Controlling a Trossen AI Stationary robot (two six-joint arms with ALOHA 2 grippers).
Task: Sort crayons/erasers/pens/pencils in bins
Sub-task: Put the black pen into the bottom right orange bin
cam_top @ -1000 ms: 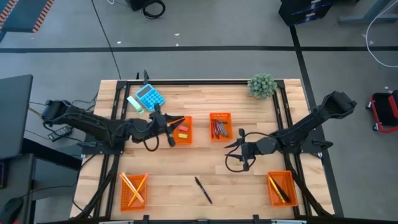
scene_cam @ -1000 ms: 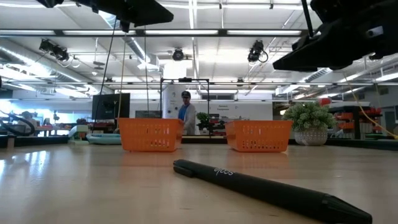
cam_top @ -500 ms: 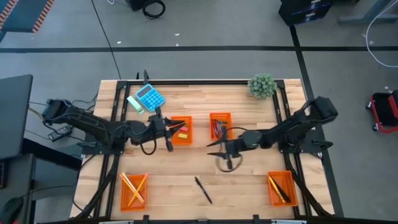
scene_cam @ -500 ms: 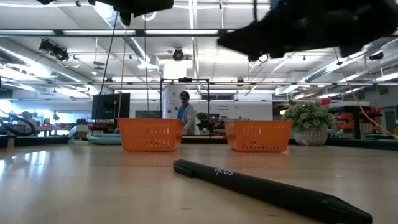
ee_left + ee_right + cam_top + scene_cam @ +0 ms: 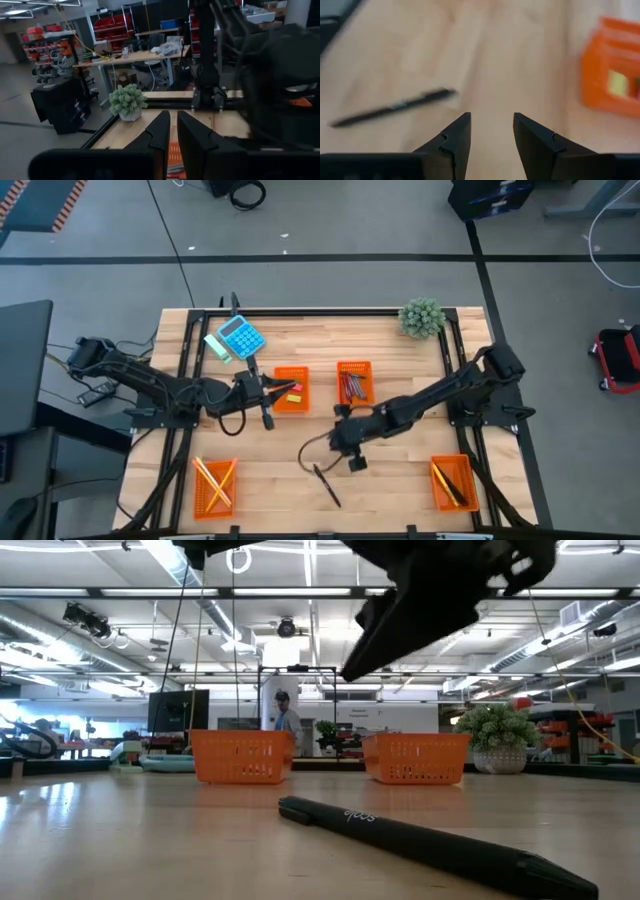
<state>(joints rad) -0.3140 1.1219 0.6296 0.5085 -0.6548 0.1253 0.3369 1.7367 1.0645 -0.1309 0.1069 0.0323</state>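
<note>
A black pen [image 5: 326, 485] lies on the wood near the table's front edge, also close in the low view [image 5: 420, 835]. My right gripper [image 5: 343, 448] hangs open just beyond it, slanting down; the right wrist view shows the pen [image 5: 395, 107] ahead of the open fingers [image 5: 492, 135]. My left gripper [image 5: 278, 390] is level beside the bin [image 5: 291, 388] with erasers, its fingers [image 5: 172, 127] closed to a thin slit with nothing between them. Crayons lie in the middle bin [image 5: 354, 382], pencils in the front left bin [image 5: 215, 485], pens in the front right bin [image 5: 452, 482].
A blue calculator [image 5: 240, 337] lies at the far left and a small potted plant [image 5: 421, 317] at the far right corner. Black frame rails run along the table's edges. A person [image 5: 285, 725] stands in the room far behind the table.
My right gripper has swept from the table's right toward its left and near edge, tipping down over the pen and staying open. My left gripper has moved a little toward the table's near edge, still beside the eraser bin. The pen has kept still.
</note>
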